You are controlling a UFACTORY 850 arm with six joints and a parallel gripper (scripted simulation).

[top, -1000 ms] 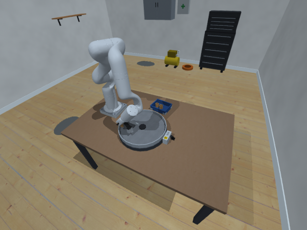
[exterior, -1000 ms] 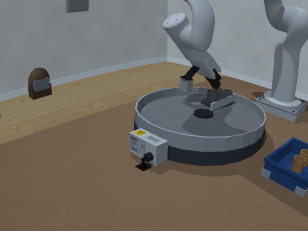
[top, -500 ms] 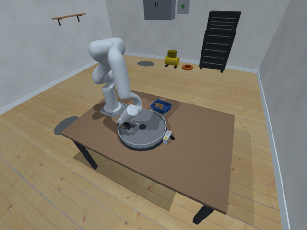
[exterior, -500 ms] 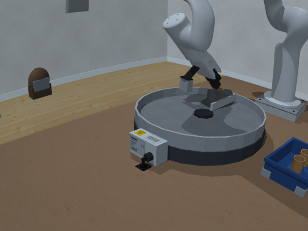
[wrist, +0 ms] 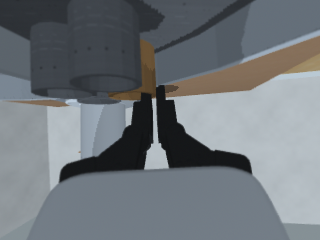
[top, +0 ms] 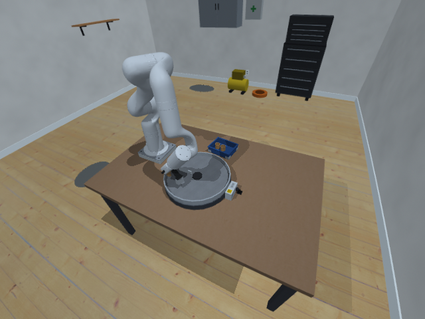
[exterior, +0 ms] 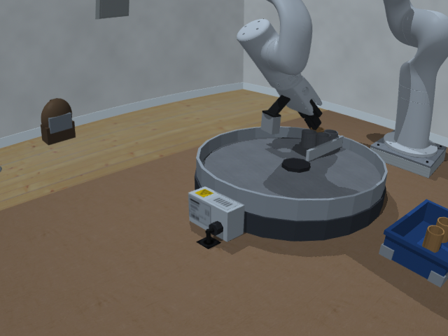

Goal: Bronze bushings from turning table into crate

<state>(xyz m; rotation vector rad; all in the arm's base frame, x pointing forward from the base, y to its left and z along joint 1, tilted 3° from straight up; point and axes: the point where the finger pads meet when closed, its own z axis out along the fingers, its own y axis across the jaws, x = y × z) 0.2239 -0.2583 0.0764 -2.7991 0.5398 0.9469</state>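
Grey rim walls enclose the turning table [top: 197, 198] [exterior: 289, 208]. A straight bar [exterior: 324, 148] on its surface, between the black hub [top: 196, 175] [exterior: 295, 165] and the bushing cluster, limits room on that side. Steel bushings [exterior: 308, 138] [wrist: 104, 50] stand close beside the bronze bushing [exterior: 319, 129] [wrist: 149, 67], leaving little side room. In the wrist view, the opposite side of the bronze bushing has more open room, up to the rim.

End effector: the gripper [top: 165, 172] [exterior: 315, 126] [wrist: 154, 98] is narrow, its fingers closed on the wall of the bronze bushing at the turning table. Whether the bushing is lifted cannot be told.

The crate [top: 229, 153] [exterior: 412, 255] is beside the turning table, apart from it. The white box [top: 231, 191] [exterior: 235, 220] is at the turning table's outer edge.

Count:
- Turning table: 1 bronze bushing visible, at least 2 steel bushings; overlap prevents a full count.
- Crate: 2 bronze bushings [top: 222, 147] [exterior: 432, 239], upright.
- Crates: 1.
- White boxes: 1.
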